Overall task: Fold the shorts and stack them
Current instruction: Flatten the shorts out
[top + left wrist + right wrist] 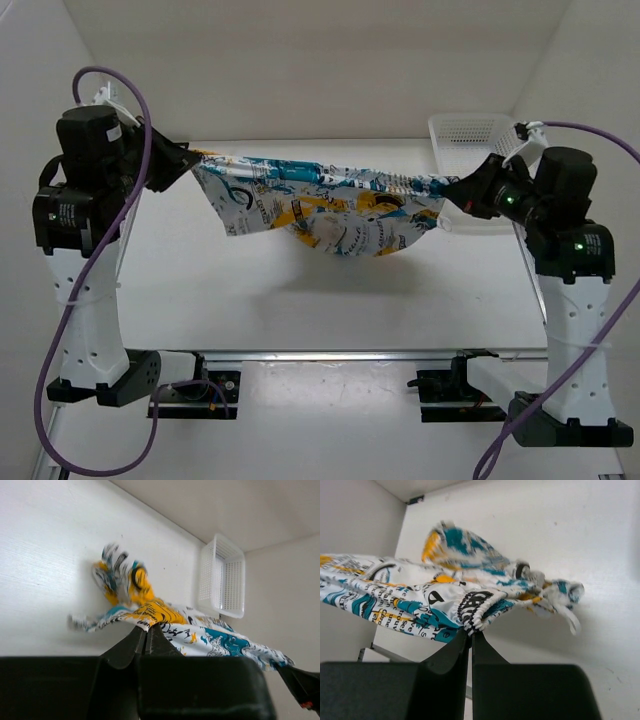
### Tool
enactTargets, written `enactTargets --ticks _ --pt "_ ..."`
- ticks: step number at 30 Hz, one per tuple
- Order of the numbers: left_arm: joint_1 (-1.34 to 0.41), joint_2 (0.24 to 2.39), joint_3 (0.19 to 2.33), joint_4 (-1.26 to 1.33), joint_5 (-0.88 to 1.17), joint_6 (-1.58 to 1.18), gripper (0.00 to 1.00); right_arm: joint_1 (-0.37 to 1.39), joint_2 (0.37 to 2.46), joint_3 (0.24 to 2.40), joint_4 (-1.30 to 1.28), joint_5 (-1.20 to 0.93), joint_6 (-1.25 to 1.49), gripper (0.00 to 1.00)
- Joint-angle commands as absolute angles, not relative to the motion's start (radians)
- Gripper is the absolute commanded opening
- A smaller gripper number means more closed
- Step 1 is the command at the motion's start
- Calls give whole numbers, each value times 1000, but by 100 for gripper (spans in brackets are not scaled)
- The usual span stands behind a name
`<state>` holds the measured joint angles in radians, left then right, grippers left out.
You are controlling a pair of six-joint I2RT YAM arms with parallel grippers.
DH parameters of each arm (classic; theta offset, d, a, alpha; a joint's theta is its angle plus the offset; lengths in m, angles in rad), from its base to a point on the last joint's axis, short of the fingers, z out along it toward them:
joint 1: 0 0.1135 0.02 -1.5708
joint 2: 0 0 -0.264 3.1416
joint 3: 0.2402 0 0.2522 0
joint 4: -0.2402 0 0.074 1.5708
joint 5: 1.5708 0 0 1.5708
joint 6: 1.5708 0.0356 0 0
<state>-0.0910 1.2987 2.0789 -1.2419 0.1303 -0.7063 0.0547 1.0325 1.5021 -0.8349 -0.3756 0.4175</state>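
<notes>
The shorts (pixel 320 205), white with teal, yellow-orange and black print, hang stretched in the air between both arms, sagging in the middle above the table. My left gripper (pixel 190 160) is shut on their left end, and in the left wrist view the gripper (pixel 147 629) pinches a yellow-printed edge of the shorts (pixel 200 630). At the right end my right gripper (pixel 452 190) is shut on the cloth. In the right wrist view that gripper (pixel 471 631) clamps the gathered waistband of the shorts (pixel 420 605).
A white plastic mesh basket (pixel 470 135) stands at the back right of the table, just behind the right gripper; it also shows in the left wrist view as the basket (pixel 223 577). White walls close in the table at the back and sides.
</notes>
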Motion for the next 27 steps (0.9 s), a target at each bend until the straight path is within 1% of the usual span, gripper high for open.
enactTargets --ticks 1,5,7,8,11,13,15,18,19,22,23,25,26,27 --pt "-66 1284 2204 -1314 65 -681 10 40 983 1655 -888 -440 333 0" --pt "-66 1238 2387 -1370 -3 -672 10 40 934 1811 -888 -543 342 0" --pt "-66 1204 2455 -1370 -17 -672 10 51 922 1880 -906 -552 342 0" --pt "-66 1194 2473 -1370 -28 -681 10 60 922 1934 -907 -552 353 0" --pt "-66 1144 2485 -1323 -47 -681 10 69 901 2008 -907 -552 373 0" --pt "-66 1125 2503 -1313 -77 -669 10 69 891 2035 -907 -529 373 0" --pt "-66 1124 2555 -1334 -122 -658 10 78 891 2065 -916 -460 382 0" --pt "-66 1150 2612 -1335 -133 -649 10 78 891 2082 -942 -352 382 0" --pt "-66 1150 2599 -1313 -133 -649 10 78 903 2082 -957 -319 382 0" --pt "-66 1160 2469 -1255 -133 -629 10 78 931 1994 -977 -241 382 0" --pt "-66 1193 2394 -1243 -124 -620 10 78 942 1967 -977 -198 382 0" --pt "-66 1229 2312 -1214 -124 -620 10 78 972 1840 -957 -173 370 0" --pt "-66 1268 2231 -1177 -115 -609 10 78 983 1791 -918 -173 370 0" --pt "-57 1290 2191 -1157 -115 -609 10 78 1005 1682 -892 -173 370 0"
